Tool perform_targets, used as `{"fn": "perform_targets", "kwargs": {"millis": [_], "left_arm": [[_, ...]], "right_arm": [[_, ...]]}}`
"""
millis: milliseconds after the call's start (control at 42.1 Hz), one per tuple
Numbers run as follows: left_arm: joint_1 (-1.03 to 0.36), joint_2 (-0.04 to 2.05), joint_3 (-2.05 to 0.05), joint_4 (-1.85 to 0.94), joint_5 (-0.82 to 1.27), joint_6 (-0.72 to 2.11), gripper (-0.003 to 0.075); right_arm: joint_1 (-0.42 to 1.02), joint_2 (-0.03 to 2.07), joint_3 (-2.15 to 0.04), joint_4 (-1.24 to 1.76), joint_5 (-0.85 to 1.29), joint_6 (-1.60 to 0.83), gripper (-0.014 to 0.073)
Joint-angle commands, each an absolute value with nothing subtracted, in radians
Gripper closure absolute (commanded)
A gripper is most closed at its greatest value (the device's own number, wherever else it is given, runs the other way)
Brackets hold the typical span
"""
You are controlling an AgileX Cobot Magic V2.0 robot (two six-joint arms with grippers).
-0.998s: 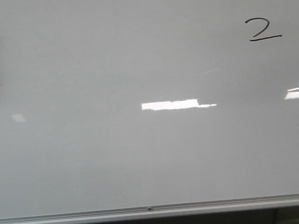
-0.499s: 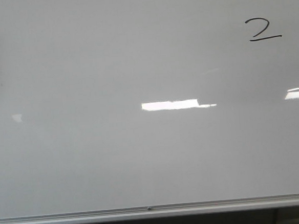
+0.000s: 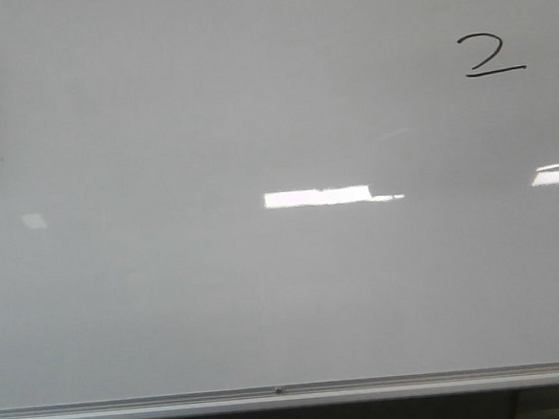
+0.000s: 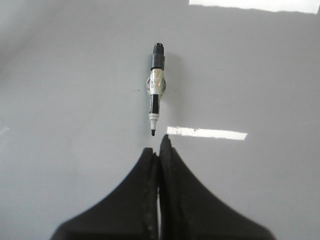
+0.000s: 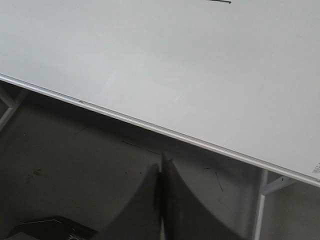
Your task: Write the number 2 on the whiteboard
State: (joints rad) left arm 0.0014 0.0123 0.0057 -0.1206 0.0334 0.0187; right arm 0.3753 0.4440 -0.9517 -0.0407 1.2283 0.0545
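Observation:
The whiteboard [image 3: 266, 287] fills the front view, glossy pale grey. The number 2 [image 3: 492, 56] stands in thin black line at its upper right. Neither arm shows in the front view. In the left wrist view a black-and-white marker [image 4: 156, 95] lies uncapped on the board, its tip pointing at my left gripper [image 4: 158, 150], which is shut and empty just short of that tip. My right gripper [image 5: 161, 165] is shut on nothing, hanging over the dark floor off the board's railed edge [image 5: 150, 127]. The end of a black stroke [image 5: 220, 1] shows at that view's border.
A silver edge rail [image 3: 273, 397] runs along the board's near side. Bright rectangular light reflections [image 3: 317, 196] lie on the board. White frame legs [image 5: 260, 205] stand under the board's edge, with a dark object [image 5: 50, 227] on the floor.
A faint reflection at the board's left edge dims slightly. The 2 and the board look the same.

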Motion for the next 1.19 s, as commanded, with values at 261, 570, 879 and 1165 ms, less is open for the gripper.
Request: {"fn": "perform_targets", "kwargs": {"millis": [261, 570, 879, 1165], "left_arm": [[-0.013, -0.033, 0.039, -0.099, 0.000, 0.018, 0.0741], [-0.060, -0.033, 0.039, -0.028, 0.000, -0.050, 0.0741], [-0.054, -0.033, 0.039, 0.000, -0.008, -0.070, 0.0741], [-0.054, -0.033, 0.039, 0.000, -0.047, -0.070, 0.0741]], "right_arm": [[0.370, 0.455, -0.980, -0.054, 1.163, 0.049, 0.0662], [0.370, 0.455, -0.980, -0.054, 1.163, 0.049, 0.0662], [0.370, 0.455, -0.980, -0.054, 1.163, 0.049, 0.0662], [0.370, 0.455, -0.980, -0.054, 1.163, 0.049, 0.0662]]}}
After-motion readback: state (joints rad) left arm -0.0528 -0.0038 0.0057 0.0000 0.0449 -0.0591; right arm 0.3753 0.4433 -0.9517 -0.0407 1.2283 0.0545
